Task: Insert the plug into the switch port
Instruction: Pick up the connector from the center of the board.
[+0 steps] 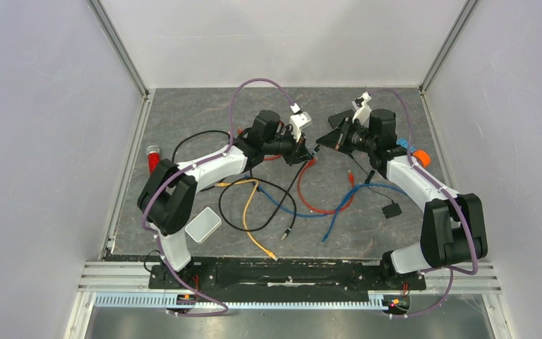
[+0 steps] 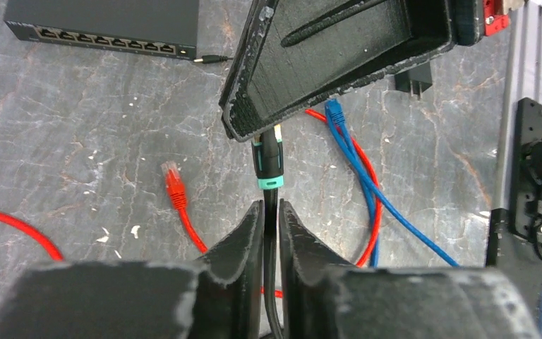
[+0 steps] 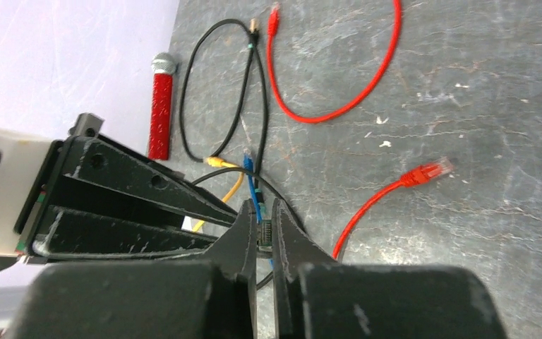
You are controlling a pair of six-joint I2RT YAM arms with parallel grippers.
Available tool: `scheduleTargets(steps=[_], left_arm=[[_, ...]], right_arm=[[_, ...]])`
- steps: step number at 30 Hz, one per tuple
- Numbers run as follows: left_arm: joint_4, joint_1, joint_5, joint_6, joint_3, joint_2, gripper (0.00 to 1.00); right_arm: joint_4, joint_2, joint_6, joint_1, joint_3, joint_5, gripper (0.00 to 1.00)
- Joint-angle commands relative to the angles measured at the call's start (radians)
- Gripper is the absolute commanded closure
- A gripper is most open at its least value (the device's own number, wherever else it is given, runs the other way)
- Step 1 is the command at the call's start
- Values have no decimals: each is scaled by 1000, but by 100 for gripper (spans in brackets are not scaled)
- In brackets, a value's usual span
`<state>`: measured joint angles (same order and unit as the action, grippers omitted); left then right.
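Observation:
My left gripper (image 2: 271,205) is shut on a black cable (image 2: 274,282), just behind the plug's teal-ringed boot (image 2: 269,166). The plug's tip is hidden in the left wrist view under my right gripper's fingers (image 2: 339,56). My right gripper (image 3: 262,205) is shut on the plug (image 3: 265,236), held above the table. The left gripper's fingers (image 3: 134,191) reach in from the left. From above, the left gripper (image 1: 305,150) and the right gripper (image 1: 322,145) meet tip to tip mid-table. The black switch (image 2: 102,32) lies flat at the far side, right of centre, its row of ports facing me.
Loose cables cross the mat: a red one with its plug (image 2: 174,185), a blue one (image 2: 335,113), and a yellow one (image 1: 250,212). A red cylinder (image 3: 161,106) lies by the left wall. A white box (image 1: 203,224) and a black adapter (image 1: 392,210) sit nearer the bases.

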<state>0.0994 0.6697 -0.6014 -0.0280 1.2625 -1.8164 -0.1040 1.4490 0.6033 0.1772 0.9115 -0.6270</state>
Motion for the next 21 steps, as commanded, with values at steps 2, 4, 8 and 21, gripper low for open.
scheduleTargets(steps=[2, 4, 8, 21], left_arm=[[27, 2, 39, 0, -14, 59, 65], [106, 2, 45, 18, -48, 67, 55], [177, 2, 63, 50, -64, 67, 44], [315, 2, 15, 134, -49, 2, 58]], right_arm=[[-65, -35, 67, -1, -42, 44, 100], [-87, -36, 88, -2, -53, 32, 100], [-121, -54, 123, -3, -78, 42, 100], [-232, -65, 235, -2, -138, 38, 100]])
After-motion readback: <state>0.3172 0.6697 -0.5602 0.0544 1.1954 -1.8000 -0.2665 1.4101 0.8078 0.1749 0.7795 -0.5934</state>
